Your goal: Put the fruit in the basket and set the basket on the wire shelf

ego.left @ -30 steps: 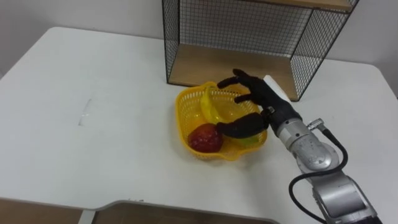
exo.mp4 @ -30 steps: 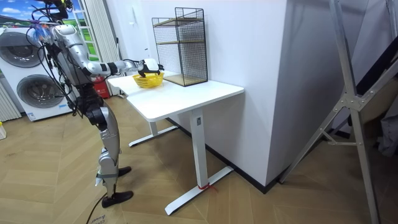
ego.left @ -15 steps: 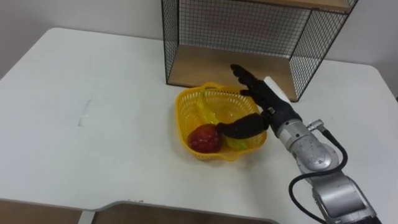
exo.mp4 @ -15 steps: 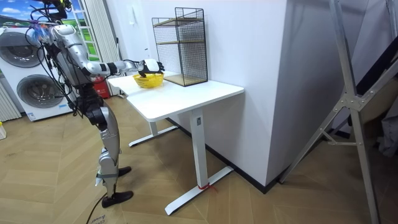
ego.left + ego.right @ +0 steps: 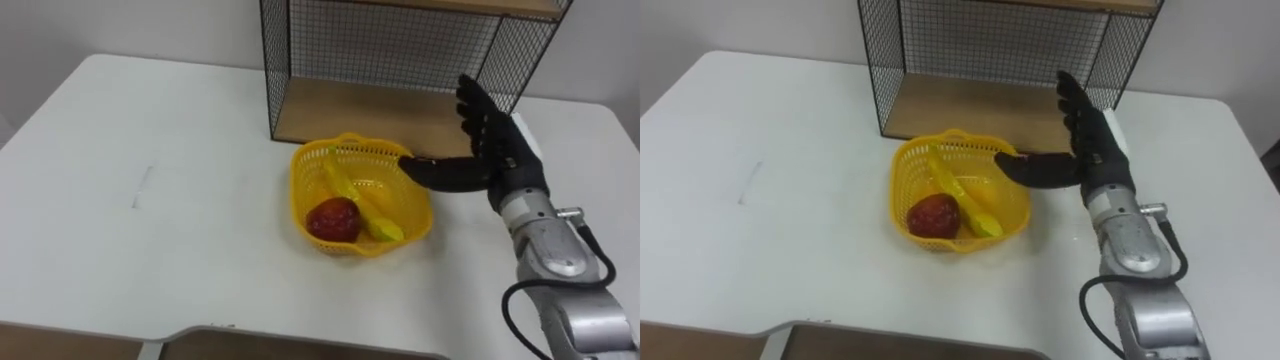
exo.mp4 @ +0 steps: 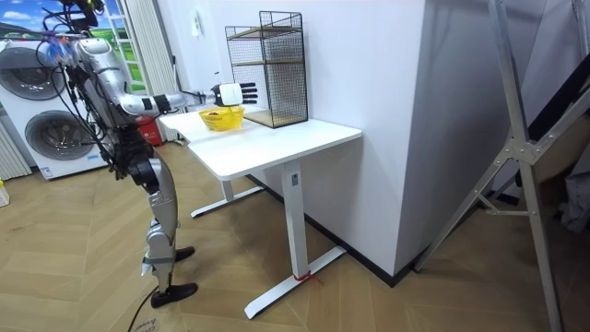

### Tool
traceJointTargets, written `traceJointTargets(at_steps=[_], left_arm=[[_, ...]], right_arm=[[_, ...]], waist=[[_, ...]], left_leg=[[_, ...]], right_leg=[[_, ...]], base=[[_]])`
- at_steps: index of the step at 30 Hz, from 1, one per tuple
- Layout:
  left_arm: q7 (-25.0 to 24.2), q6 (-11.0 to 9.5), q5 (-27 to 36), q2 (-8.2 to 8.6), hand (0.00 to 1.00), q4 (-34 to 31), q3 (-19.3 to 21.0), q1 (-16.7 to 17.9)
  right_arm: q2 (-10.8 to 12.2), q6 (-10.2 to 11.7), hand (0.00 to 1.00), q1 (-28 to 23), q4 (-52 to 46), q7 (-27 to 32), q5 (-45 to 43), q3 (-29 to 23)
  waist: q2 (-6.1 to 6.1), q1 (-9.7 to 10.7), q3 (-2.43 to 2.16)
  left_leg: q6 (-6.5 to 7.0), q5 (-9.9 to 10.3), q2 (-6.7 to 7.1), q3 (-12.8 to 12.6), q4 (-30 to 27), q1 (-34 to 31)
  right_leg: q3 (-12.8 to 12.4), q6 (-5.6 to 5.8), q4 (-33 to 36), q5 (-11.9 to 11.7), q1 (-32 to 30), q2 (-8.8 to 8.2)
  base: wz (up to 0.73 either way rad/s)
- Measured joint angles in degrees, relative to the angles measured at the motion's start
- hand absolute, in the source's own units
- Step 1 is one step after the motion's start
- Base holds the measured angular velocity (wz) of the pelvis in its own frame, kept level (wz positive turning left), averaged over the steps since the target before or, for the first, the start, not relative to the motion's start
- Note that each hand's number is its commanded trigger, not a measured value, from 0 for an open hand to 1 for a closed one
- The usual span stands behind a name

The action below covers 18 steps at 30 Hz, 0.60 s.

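Right robot hand (image 5: pixel 500 160) hovers spread open, holding nothing, my thumb toward the yellow basket (image 5: pixel 300 190) on the worktop (image 5: pixel 150 200). Inside lie a red fruit (image 5: pixel 333 219) and a banana (image 5: pixel 350 190). Beyond stands the wire shelf (image 5: pixel 400 50). The room view adds me standing at the worktop's end.

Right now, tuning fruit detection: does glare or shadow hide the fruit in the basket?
Left eye view: no glare; red fruit and yellow fruit in the basket evenly lit. Right eye view: same, soft shadow under the basket. Room view: fruit too small to judge.

Stereo overhead, room afar; shared basket (image 5: pixel 303 190)
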<state>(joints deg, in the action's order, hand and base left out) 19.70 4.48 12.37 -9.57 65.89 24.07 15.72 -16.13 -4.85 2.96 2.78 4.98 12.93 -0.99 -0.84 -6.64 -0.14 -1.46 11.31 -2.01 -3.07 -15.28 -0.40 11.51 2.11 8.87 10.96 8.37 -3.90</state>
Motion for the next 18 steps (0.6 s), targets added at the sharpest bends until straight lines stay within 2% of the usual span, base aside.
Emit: traceJointTargets(at_steps=[2,4,6,7,8,9,10,12,13,15,18], left_arm=[[3.2,-0.6,4.9,0.01,0.00,-0.8,3.1,0.2],[7.6,-0.8,8.9,-0.08,0.00,-4.5,6.0,0.6],[14.9,-1.6,11.3,-0.19,0.00,-12.5,9.8,1.1],[16.7,-2.1,11.3,-0.27,0.00,-14.0,10.8,1.0],[20.5,-2.2,11.3,-0.26,0.00,-19.0,13.2,0.3],[24.5,-2.7,11.2,-0.29,0.00,-25.4,14.2,0.1],[26.3,-3.3,11.2,-0.29,0.00,-28.7,14.2,0.1],[33.1,-5.0,10.3,-0.15,0.00,-40.8,14.1,0.1],[34.5,-5.3,9.9,-0.15,0.00,-43.3,14.1,0.0],[39.0,-7.1,6.8,-0.22,0.00,-51.9,14.0,-0.4],[42.3,-7.5,3.2,-0.31,0.00,-60.0,14.0,-1.1]], right_arm=[[0.0,0.0,0.00,-1.1,-0.9,1.9,2.1,-1.9],[-0.3,0.0,0.00,-2.6,-1.9,4.2,5.7,-3.4],[-0.4,0.0,0.00,-5.1,-3.1,7.1,6.6,-5.5],[-0.4,0.0,0.00,-5.4,-3.2,7.9,6.6,-5.6],[-0.4,0.1,0.00,-6.9,-3.7,9.0,6.5,-6.2],[-0.4,0.1,0.00,-8.5,-3.7,9.6,5.7,-6.9],[-0.4,0.1,0.00,-9.1,-3.7,9.9,5.1,-7.1],[0.3,0.1,0.00,-10.6,-3.7,11.0,4.1,-7.4],[0.4,0.1,0.00,-10.9,-3.7,11.2,4.1,-7.4],[0.3,0.2,0.00,-12.4,-3.7,11.3,2.7,-7.3],[0.4,0.3,0.00,-14.3,-3.7,11.8,2.0,-7.7]], waist=[[0.40,0.0,-0.10],[0.77,0.3,-0.12],[0.74,-0.2,-0.27],[0.75,-0.3,-0.27],[0.95,-0.6,-0.20],[0.57,-1.2,-0.40],[0.49,-1.5,-0.44],[0.44,-1.7,-0.56],[0.59,-1.7,-0.53],[0.42,-1.6,-0.76],[0.62,-1.4,-0.74]], left_leg=[[0.02,0.0,0.05,0.1,-0.1,0.0],[0.03,-0.1,0.14,0.5,-0.1,0.2],[-0.01,-0.6,0.31,0.9,0.6,0.6],[-0.02,-0.9,0.37,0.9,1.1,0.8],[-0.03,-1.4,0.52,1.0,1.7,0.9],[-0.06,-1.5,0.56,1.2,1.9,0.9],[-0.07,-1.5,0.57,1.2,1.9,0.9],[-0.01,-1.6,0.71,0.8,1.8,1.0],[0.00,-1.6,0.70,0.7,1.8,1.1],[0.05,-1.6,0.77,0.4,1.8,1.2],[0.12,-1.5,0.86,0.6,1.7,1.1]], right_leg=[[0.1,0.00,0.0,0.0,0.1,-0.05],[0.8,0.00,-0.1,0.0,0.5,-0.09],[1.0,0.04,-0.1,0.0,0.7,-0.16],[0.9,0.03,-0.1,0.0,0.7,-0.22],[1.0,0.03,-0.2,0.0,0.6,-0.31],[1.1,0.02,-0.2,0.0,0.6,-0.32],[1.1,-0.01,-0.2,0.1,0.6,-0.33],[0.5,-0.06,-0.3,0.3,0.6,-0.48],[0.2,-0.06,-0.3,0.3,0.6,-0.50],[-0.2,-0.03,-0.2,0.3,0.4,-0.60],[-0.2,0.01,-0.2,0.3,0.3,-0.61]], base=[[0.03],[0.12],[0.09],[0.00],[0.04],[0.05],[0.00],[-0.08],[-0.12],[-0.11],[-0.01]])
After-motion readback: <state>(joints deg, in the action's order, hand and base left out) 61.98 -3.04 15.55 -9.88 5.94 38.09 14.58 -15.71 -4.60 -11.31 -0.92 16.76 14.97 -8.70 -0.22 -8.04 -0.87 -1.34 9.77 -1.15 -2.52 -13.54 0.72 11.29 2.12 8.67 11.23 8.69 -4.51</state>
